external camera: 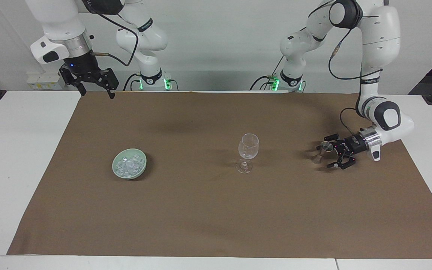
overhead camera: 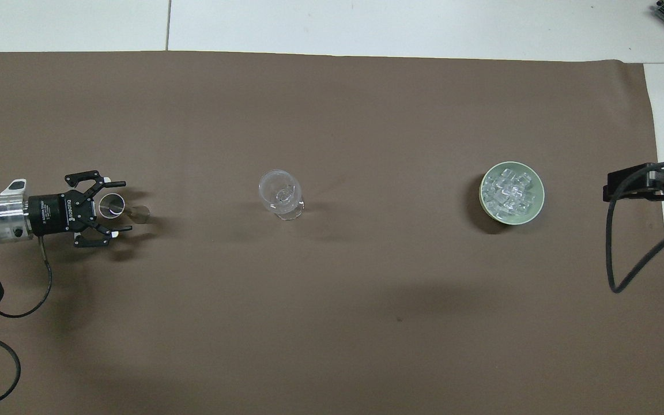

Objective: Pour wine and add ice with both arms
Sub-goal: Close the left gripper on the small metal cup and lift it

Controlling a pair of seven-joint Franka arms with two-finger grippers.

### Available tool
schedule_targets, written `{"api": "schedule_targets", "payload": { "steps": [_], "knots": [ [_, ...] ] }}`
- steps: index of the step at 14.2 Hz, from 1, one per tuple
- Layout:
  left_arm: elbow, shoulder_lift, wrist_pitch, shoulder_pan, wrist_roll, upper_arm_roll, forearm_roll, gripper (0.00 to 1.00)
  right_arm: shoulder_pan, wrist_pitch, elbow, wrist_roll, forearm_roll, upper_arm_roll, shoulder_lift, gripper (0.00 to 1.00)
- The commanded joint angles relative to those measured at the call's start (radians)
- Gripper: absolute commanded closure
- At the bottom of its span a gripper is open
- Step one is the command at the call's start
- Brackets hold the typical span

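A small clear cup (external camera: 326,148) (overhead camera: 112,204) stands on the brown cloth toward the left arm's end; I cannot tell if it holds wine. My left gripper (external camera: 325,154) (overhead camera: 124,206) lies low and level, open, with one finger on each side of that cup and not closed on it. An empty clear stemmed glass (external camera: 248,150) (overhead camera: 279,193) stands mid-table. The ice (external camera: 128,163) (overhead camera: 509,190) fills a pale green bowl (external camera: 115,170) (overhead camera: 534,214) toward the right arm's end. My right gripper (external camera: 96,93) (overhead camera: 626,185) waits open, raised over the cloth's edge on its own side.
The brown cloth (external camera: 216,210) covers most of the white table (external camera: 21,150). A black cable (overhead camera: 626,265) hangs from the right arm's wrist. Another cable (overhead camera: 21,300) trails from the left wrist.
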Motion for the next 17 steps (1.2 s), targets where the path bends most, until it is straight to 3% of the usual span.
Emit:
{"api": "schedule_targets", "payload": {
  "steps": [1,5,7,11,17],
  "knots": [
    [-0.042,-0.037,-0.019,0.0,0.025,0.008,-0.033,0.11,-0.016,-0.002,-0.005,-0.016,0.017,0.008,-0.003,0.0],
    [-0.042,-0.038,-0.025,0.0,0.028,0.008,-0.033,0.26,-0.016,-0.002,-0.006,-0.016,0.017,0.008,-0.003,0.0],
    [-0.042,-0.038,-0.031,0.003,0.028,0.01,-0.033,0.29,-0.016,-0.002,-0.006,-0.016,0.018,0.008,-0.003,0.0],
    [-0.042,-0.04,-0.035,0.005,0.028,0.01,-0.033,0.61,-0.016,-0.002,-0.005,-0.016,0.017,0.008,-0.003,0.0],
    [-0.042,-0.043,-0.048,0.011,0.028,0.014,-0.033,0.73,-0.016,-0.002,-0.006,-0.016,0.017,0.008,-0.003,0.0]
  ]
}}
